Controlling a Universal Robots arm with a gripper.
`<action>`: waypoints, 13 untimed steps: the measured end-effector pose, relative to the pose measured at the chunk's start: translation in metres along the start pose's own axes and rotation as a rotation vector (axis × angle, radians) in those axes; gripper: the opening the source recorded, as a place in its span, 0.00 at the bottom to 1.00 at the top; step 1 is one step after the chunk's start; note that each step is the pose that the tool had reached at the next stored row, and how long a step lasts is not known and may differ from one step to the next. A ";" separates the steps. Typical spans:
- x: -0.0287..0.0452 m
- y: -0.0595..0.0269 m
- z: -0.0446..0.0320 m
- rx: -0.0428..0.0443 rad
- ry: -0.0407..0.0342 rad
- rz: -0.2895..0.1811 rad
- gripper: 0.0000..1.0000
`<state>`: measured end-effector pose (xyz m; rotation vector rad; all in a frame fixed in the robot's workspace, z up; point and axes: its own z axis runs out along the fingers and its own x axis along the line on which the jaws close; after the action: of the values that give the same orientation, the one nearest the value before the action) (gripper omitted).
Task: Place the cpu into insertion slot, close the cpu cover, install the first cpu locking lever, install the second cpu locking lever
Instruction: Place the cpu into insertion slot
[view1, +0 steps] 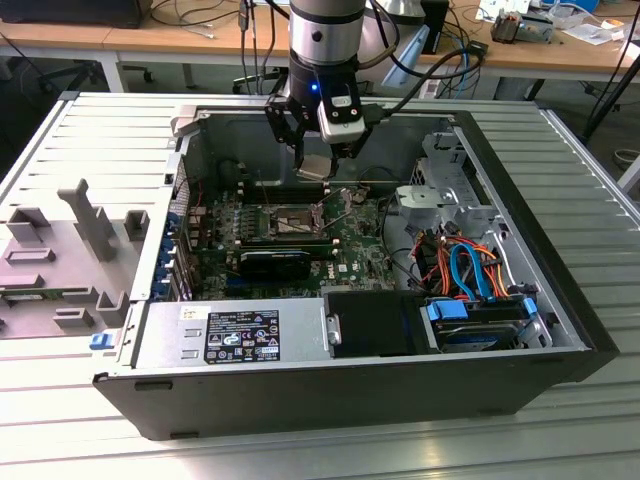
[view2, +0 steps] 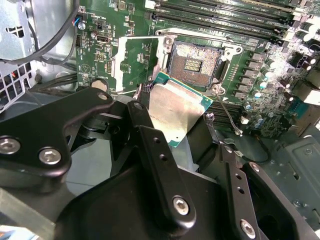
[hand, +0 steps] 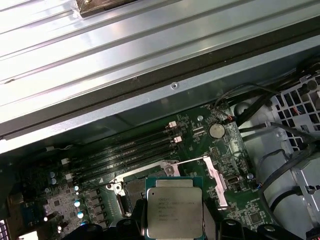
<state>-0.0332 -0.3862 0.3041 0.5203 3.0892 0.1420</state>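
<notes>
Above the open insertion slot (view2: 196, 61), the gripper (view2: 172, 116) pinches the cpu (view2: 175, 105) by its edges; seating it well probably calls for matched corners and a level descent.

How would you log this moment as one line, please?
gripper: shut on silvery-grey square cpu | cpu: held above green board, unseated | dark-centred metal-rimmed square insertion slot: empty

A ribbed grey metal table (view1: 560, 430) spreads across the near ground, catching pale light. At the exterior view's left, grey plastic holders (view1: 60, 270) sit on it. Far behind, a long wooden desk (view1: 200, 42) carries loose cables (view1: 190, 15), with dark floor (view1: 40, 85) beneath.
</notes>
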 end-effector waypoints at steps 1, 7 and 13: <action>0.0000 -0.0001 0.0000 0.0000 -0.0001 0.001 0.54; -0.0002 -0.0005 0.0000 -0.0001 -0.0007 0.008 0.54; -0.0003 -0.0008 -0.0001 -0.0001 -0.0012 0.013 0.54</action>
<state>-0.0332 -0.3871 0.3041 0.5405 3.0851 0.1419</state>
